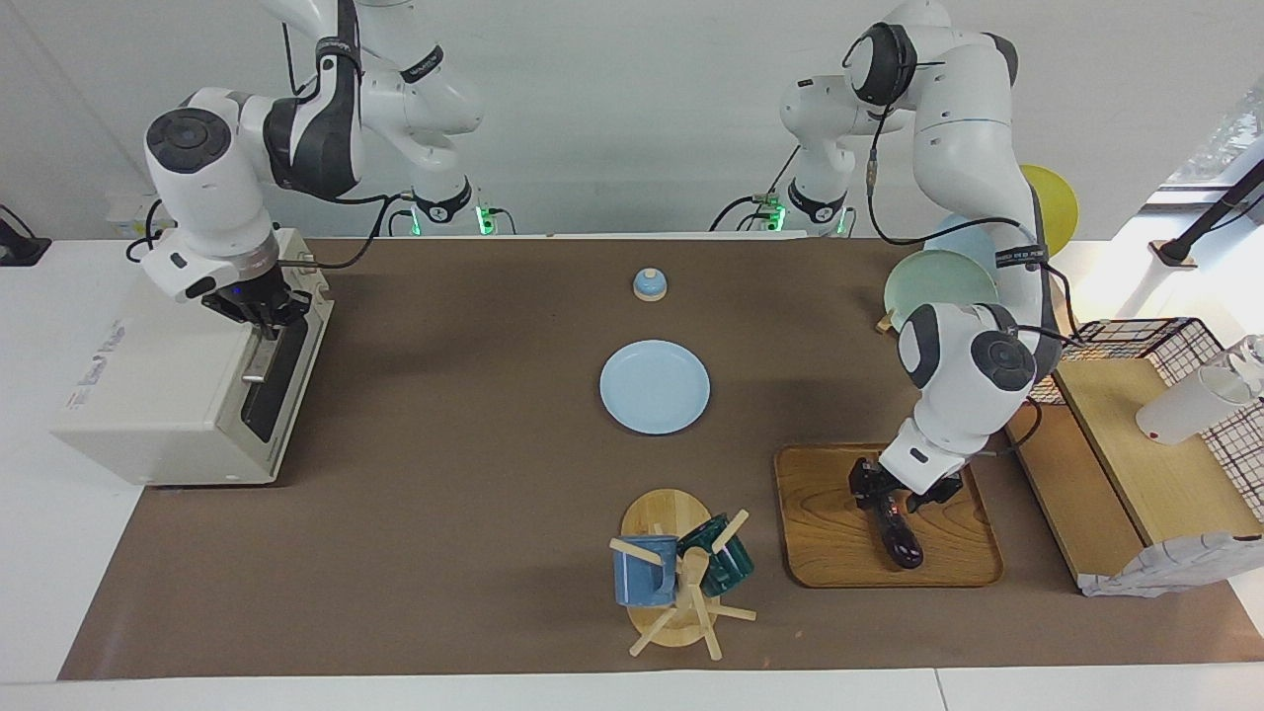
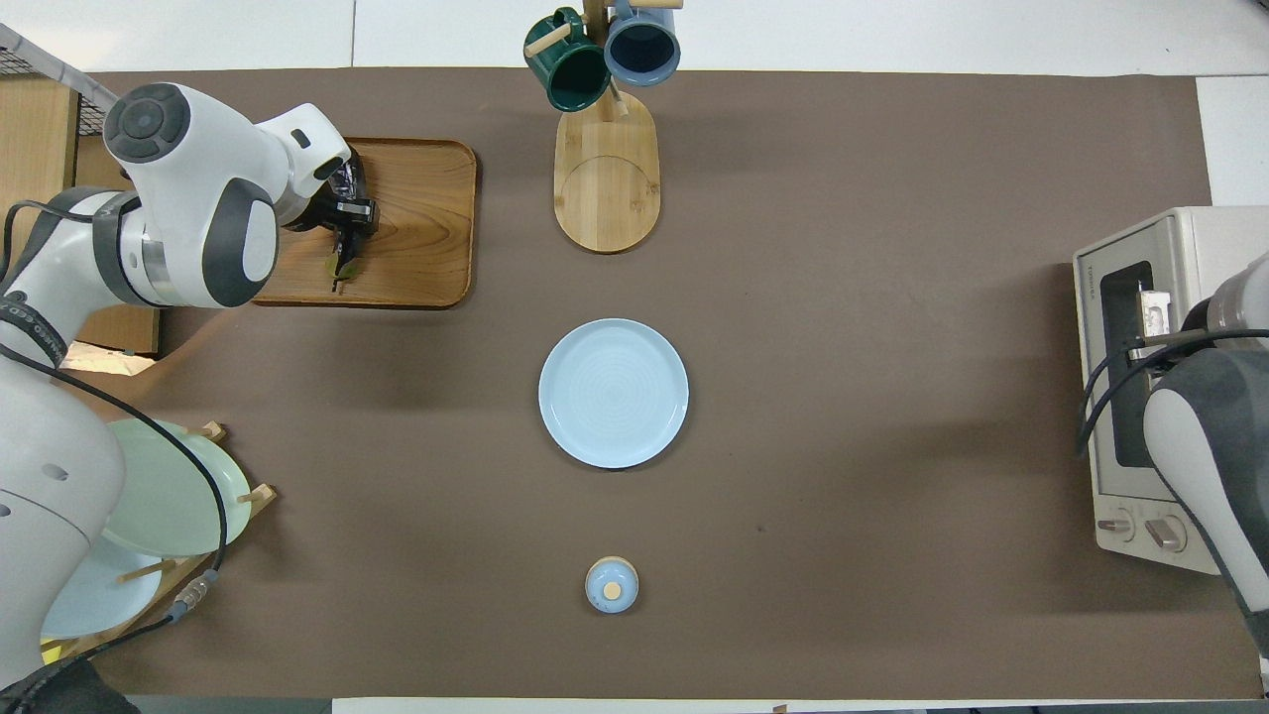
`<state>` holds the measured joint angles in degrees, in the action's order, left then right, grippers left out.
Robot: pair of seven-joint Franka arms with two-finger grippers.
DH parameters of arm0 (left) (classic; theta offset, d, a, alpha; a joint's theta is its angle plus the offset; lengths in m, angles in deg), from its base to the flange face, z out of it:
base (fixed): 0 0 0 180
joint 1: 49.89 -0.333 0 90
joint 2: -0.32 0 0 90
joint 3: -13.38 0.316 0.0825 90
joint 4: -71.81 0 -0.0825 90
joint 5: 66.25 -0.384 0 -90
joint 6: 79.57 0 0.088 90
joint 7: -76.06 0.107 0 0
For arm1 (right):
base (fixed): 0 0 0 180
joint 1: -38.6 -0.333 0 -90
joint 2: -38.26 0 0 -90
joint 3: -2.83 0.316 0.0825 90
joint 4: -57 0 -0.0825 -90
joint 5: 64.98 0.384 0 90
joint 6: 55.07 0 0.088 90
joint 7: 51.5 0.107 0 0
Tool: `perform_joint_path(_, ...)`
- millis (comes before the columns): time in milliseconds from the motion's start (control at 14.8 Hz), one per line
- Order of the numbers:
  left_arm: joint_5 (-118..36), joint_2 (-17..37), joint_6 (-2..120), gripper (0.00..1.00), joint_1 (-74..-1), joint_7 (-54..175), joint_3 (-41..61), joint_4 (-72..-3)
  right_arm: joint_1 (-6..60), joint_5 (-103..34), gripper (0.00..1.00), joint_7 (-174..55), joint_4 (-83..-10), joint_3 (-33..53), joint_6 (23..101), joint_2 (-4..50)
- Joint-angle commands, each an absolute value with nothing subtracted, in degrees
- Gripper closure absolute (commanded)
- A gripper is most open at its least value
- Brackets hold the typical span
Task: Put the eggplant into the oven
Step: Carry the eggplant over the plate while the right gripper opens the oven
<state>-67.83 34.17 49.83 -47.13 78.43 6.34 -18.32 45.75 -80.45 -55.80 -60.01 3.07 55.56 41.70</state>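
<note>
Currently, by item:
Left gripper point(image 1: 886, 501): down on wooden tray point(image 1: 829, 553), fingers drawn in around stem-ward part of eggplant point(image 1: 901, 538); firmness of pinch not readable.
Eggplant: lying on tray at left arm's end of table, dark glossy body pointing away from robots.
Right gripper point(image 1: 259, 308): pressed together, at upper edge of oven door by bar handle point(image 1: 257, 360); contact with handle unclear.
Oven point(image 1: 173, 380): at right arm's end, door apparently not dropped open.
Risk, slip: glossy skin, off-centre grip; free end likely to swing or slide out on lift.
Risk, tray: raised rim; low carry could snag.
Risk, door: closed door blocks entry.
Room: bare mat between tray and oven, only blue plate point(image 1: 655, 386) midway; mug rack point(image 1: 681, 578) just beside tray.
</note>
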Motion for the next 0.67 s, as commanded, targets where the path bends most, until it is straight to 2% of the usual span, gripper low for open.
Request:
perform_joint_path(0, -68.54, 33.11, 44.99, 1.00, -46.99, 78.43, 6.35, -16.01, 46.08, -81.07, 1.00, -56.87, -63.05, 3.62, 59.80, 41.77)
perform_joint_path(135, -65.22, 32.50, 41.64, 1.00, -46.99, 78.08, 6.35, -13.90, 45.81, -80.54, 1.00, -56.52, -63.32, 3.71, 61.38, 40.81)
perform_joint_path(404, -60.80, 25.39, 33.65, 1.00, -45.24, 74.06, 6.44, -14.15, 43.89, -76.68, 1.00, -54.76, -64.28, 3.89, 66.29, 37.82)
perform_joint_path(607, -60.71, 21.60, 28.63, 1.00, -40.41, 66.25, 6.35, -14.58, 42.65, -74.04, 1.00, -50.64, -66.74, 3.89, 71.29, 35.71)
